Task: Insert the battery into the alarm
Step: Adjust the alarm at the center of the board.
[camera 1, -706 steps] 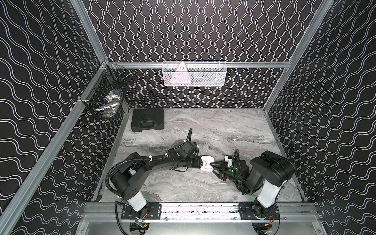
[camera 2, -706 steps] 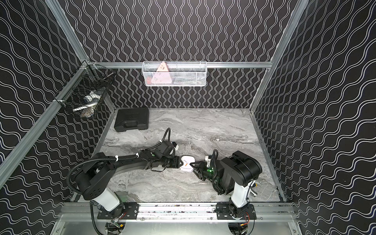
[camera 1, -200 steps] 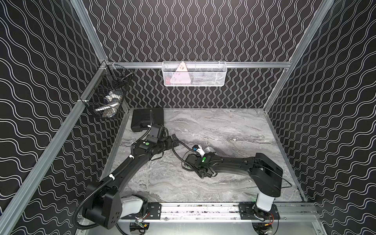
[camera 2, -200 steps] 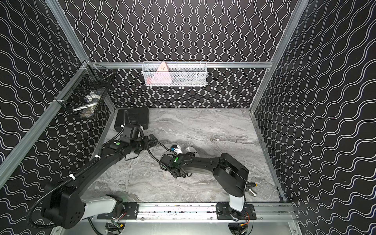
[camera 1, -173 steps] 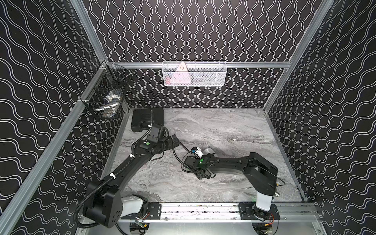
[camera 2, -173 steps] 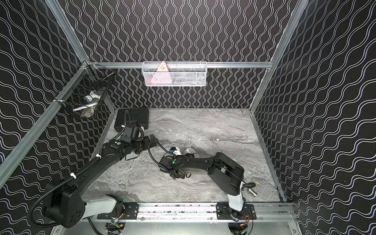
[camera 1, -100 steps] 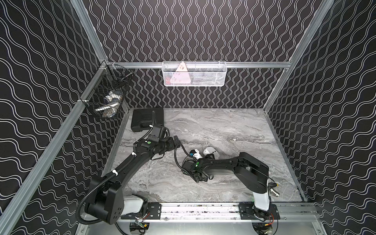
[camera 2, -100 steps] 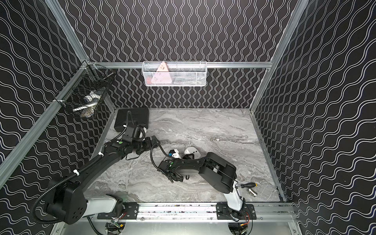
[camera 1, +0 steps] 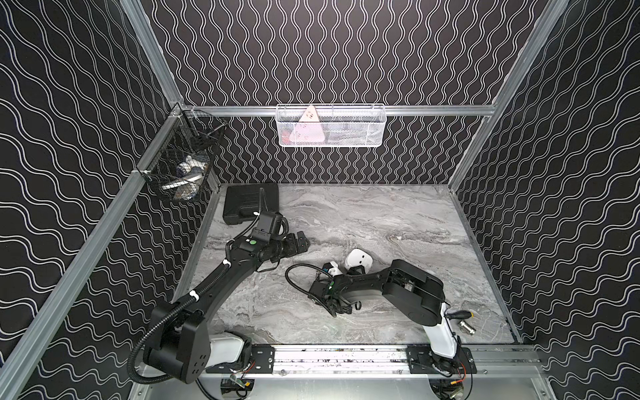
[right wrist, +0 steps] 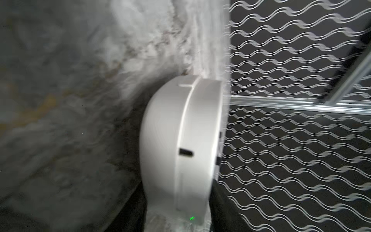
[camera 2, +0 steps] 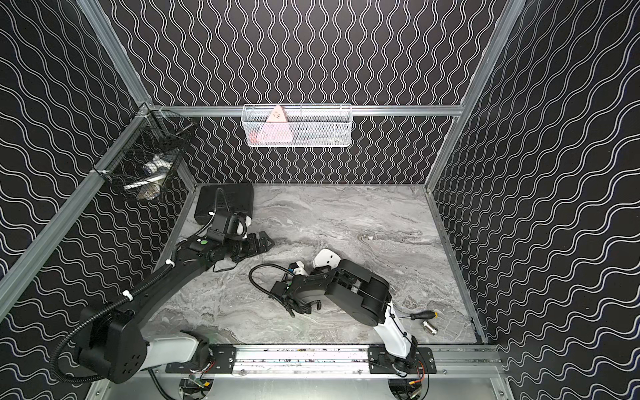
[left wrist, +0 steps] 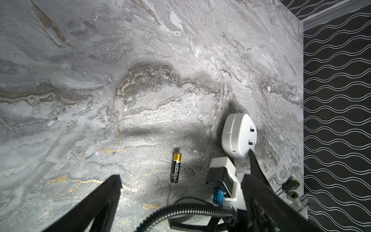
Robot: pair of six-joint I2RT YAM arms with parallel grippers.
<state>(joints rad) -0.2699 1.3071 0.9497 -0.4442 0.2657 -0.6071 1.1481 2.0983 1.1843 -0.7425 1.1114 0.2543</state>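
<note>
Marble table (camera 1: 381, 214): battery (left wrist: 176, 167) lies near alarm (left wrist: 239, 136) — screwdriver (camera 1: 457, 314), black case (camera 1: 242, 204) well apart.

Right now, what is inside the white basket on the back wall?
A pink-white triangle stands at the left end of the basket, tip above the rim. Behind the mesh, paler shapes beside it are too unclear to name.

My left gripper (camera 1: 304, 241) now off alarm (camera 1: 358, 258), drawn back to its 10 o'clock, jaws wide apart. My right arm (camera 1: 408, 294) reaches low across the table.
</note>
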